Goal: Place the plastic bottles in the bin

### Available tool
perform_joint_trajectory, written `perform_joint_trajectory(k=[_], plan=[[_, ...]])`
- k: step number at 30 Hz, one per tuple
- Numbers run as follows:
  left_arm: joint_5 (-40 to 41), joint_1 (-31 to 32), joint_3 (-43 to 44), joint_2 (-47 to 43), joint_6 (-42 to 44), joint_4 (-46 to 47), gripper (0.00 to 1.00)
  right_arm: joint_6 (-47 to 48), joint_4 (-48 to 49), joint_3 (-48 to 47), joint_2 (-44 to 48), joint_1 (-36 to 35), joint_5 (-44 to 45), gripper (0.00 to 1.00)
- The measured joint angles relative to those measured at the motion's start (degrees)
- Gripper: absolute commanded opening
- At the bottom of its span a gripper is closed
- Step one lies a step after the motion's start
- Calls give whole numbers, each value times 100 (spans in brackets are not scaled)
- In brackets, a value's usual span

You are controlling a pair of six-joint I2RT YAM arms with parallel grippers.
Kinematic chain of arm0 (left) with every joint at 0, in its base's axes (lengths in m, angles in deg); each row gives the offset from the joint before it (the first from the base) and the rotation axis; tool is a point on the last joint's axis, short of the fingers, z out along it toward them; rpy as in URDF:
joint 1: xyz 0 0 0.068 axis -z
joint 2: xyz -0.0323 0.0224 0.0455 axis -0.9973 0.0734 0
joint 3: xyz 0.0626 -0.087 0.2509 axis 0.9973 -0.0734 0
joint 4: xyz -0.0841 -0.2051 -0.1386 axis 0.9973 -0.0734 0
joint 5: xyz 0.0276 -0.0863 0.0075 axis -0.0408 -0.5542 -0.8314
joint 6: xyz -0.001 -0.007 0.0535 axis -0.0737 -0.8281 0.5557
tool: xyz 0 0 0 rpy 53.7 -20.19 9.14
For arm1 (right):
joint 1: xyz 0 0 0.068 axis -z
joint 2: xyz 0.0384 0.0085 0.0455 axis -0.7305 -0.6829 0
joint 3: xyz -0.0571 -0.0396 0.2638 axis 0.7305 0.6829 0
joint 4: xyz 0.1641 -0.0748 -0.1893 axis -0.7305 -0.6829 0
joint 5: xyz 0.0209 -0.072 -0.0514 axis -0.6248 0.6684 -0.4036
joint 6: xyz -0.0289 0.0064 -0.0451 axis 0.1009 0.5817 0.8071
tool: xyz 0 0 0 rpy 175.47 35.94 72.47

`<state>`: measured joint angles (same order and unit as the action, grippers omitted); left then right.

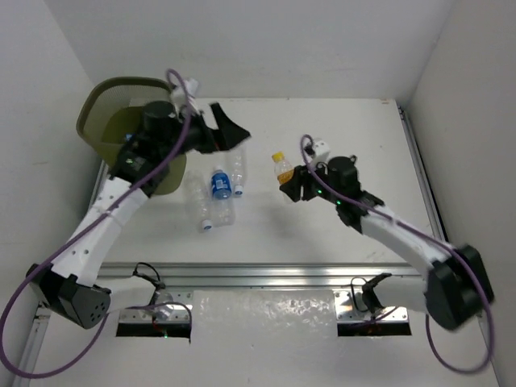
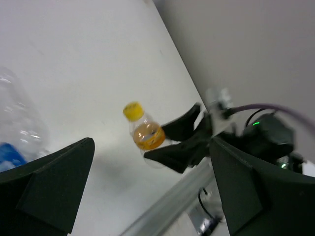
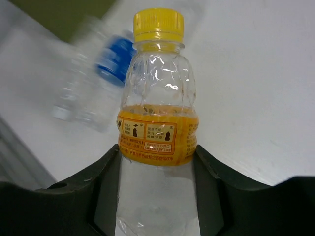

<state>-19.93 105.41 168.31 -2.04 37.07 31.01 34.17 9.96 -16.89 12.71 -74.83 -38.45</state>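
Bottle with yellow cap [image 3: 157, 98] near table [image 1: 363, 145] centre, right fingers [image 3: 74, 196] clamped on its lower body. Left fingers [image 2: 49, 182] wide apart, empty, 3 o'clock of bin [image 1: 97, 113]. Clear bottles [image 1: 216, 197] lie 9 o'clock of the clamped one.

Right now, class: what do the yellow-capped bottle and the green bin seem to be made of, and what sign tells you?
Yellow-capped bottle: thin clear plastic, glossy; see-through, with a dented wall catching highlights.
Cap: opaque yellow plastic, ridged around its side.
Bin: probably olive-green plastic, dull finish; smooth rounded rim, though too distant to be sure.
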Motion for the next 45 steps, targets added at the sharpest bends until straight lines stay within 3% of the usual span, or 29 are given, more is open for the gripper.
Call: perform_joint_trajectory(k=[3, 8, 10, 12, 13, 14, 17, 18, 19, 20, 23, 27, 29, 34, 36, 37, 39, 40, 45], plan=[[-302, 765, -798, 85, -179, 533, 100, -205, 887, 706, 1416, -44, -658, 21], [-343, 1644, -1163, 402, -372, 1104, 100, -452, 1353, 802, 2015, -118, -1416, 22], [-361, 1797, -1167, 422, -459, 1458, 94, -544, 1401, 802, 2114, -120, -1620, 22], [-361, 1886, -1154, 424, -525, 1799, 69, -627, 1478, 802, 2197, -122, -1762, 23], [-358, 1917, -1139, 437, -540, 1873, 51, -673, 1526, 804, 2240, -122, -1805, 24], [-280, 1928, -1115, 472, -492, 1897, 26, -710, 1596, 813, 2297, -122, -1853, 25], [-352, 1908, -1032, 614, -570, 1980, 0, -737, 1646, 835, 2389, -94, -1692, 38], [-352, 1912, -1001, 669, -564, 1965, 0, -741, 1655, 857, 2389, -81, -1646, 46], [-365, 1906, -962, 719, -575, 1917, 0, -778, 1659, 887, 2389, -76, -1622, 86], [-378, 1904, -901, 772, -573, 1862, 0, -870, 1659, 911, 2389, -76, -1582, 99], [-61, 1943, -568, 863, -455, 1307, 0, -909, 1720, 940, 2417, -111, -1427, 99], [1534, 1792, 656, 933, -260, -90, 0, -909, 1237, 938, 2531, -144, -656, 99], [2197, 1274, 1379, 925, -210, -529, 0, -918, 839, 938, 2520, -144, -98, 99], [3644, -1167, 2949, 984, -101, -1335, 2, -1036, 192, 1060, 2234, -138, 992, 99], [4024, -1827, 3390, 1097, -70, -1580, 17, -1137, 98, 1082, 1967, -138, 1075, 99], [4131, -2081, 3567, 1176, -44, -1665, 43, -1191, 109, 1075, 1762, -138, 1069, 99], [4179, -2452, 3713, 1335, 0, -1740, 73, -1305, 66, 990, 1276, -138, 992, 99], [4164, -2597, 3711, 1423, 7, -1757, 97, -1375, -22, 846, 946, -138, 916, 99], [4011, -2835, 3233, 1937, 17, -1915, 100, -1565, -468, -835, -1099, -212, 754, 99]])
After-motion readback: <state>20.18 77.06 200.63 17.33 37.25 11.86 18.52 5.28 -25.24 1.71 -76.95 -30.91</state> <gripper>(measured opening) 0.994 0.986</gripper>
